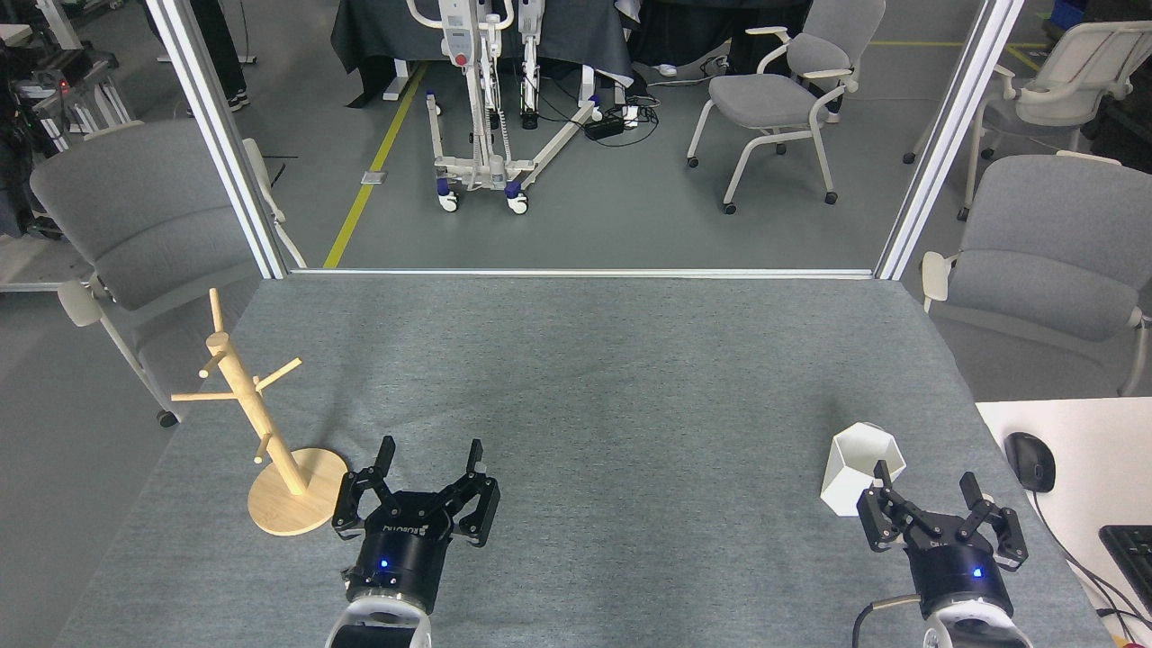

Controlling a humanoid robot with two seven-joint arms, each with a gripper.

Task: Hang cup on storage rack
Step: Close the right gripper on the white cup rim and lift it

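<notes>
The white faceted cup [859, 466] stands upright on the grey table at the right, rim up. My right gripper [927, 481] is open just in front of and to the right of it, its left fingertip close to the cup's near side, nothing held. The wooden storage rack [261, 423] stands at the table's left, round base [297, 499] flat, several pegs bare. My left gripper [430, 452] is open a little right of the rack's base, empty.
A white side table [1071, 477] with a black mouse [1029, 461] and a keyboard [1129, 549] adjoins the right edge. Grey chairs [1044, 261] stand beside the table on both sides. The grey table top [585, 405] stretches between the grippers.
</notes>
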